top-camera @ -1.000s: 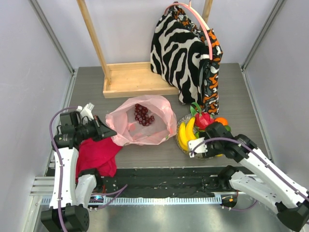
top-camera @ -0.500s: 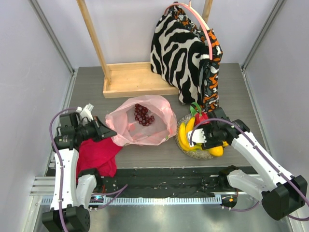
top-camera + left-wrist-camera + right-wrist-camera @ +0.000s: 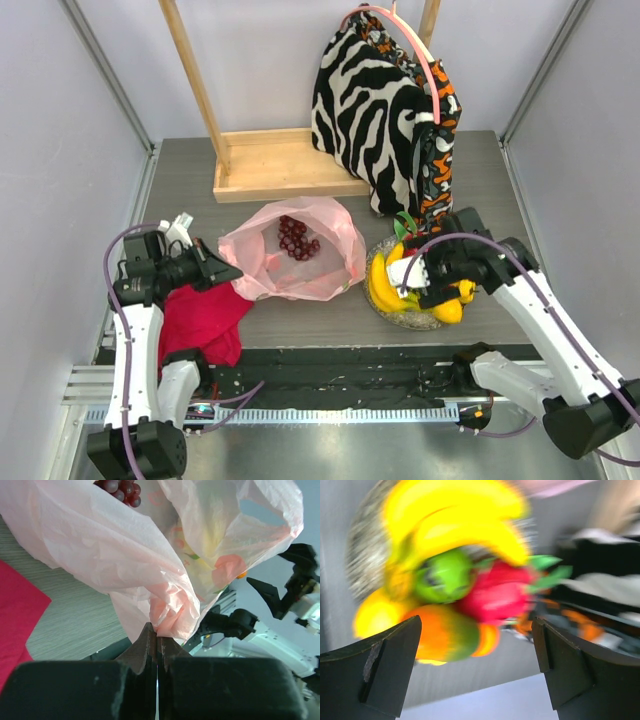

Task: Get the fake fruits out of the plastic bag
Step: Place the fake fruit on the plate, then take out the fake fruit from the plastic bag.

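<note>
The pink plastic bag (image 3: 300,262) lies open on the table with the dark red grapes (image 3: 297,238) inside. My left gripper (image 3: 224,272) is shut on the bag's left edge; in the left wrist view its jaws (image 3: 157,632) pinch a bunched fold of the bag (image 3: 125,555), and the grapes (image 3: 120,487) show at the top. My right gripper (image 3: 425,278) is open and empty above the silvery plate (image 3: 402,316). The plate holds the bananas (image 3: 382,275) and other fruits. The blurred right wrist view shows my open gripper (image 3: 475,665), the bananas (image 3: 465,525), green apple (image 3: 442,575), red fruit (image 3: 495,592) and orange (image 3: 437,632).
A magenta-red cloth (image 3: 200,320) lies under the left arm. A wooden stand (image 3: 270,165) sits at the back. A zebra-patterned fabric bag (image 3: 385,110) hangs behind the plate. Grey walls close both sides.
My right gripper has risen and swung back over the plate, opening wider, and is now empty. The left gripper holds the bag's edge as before.
</note>
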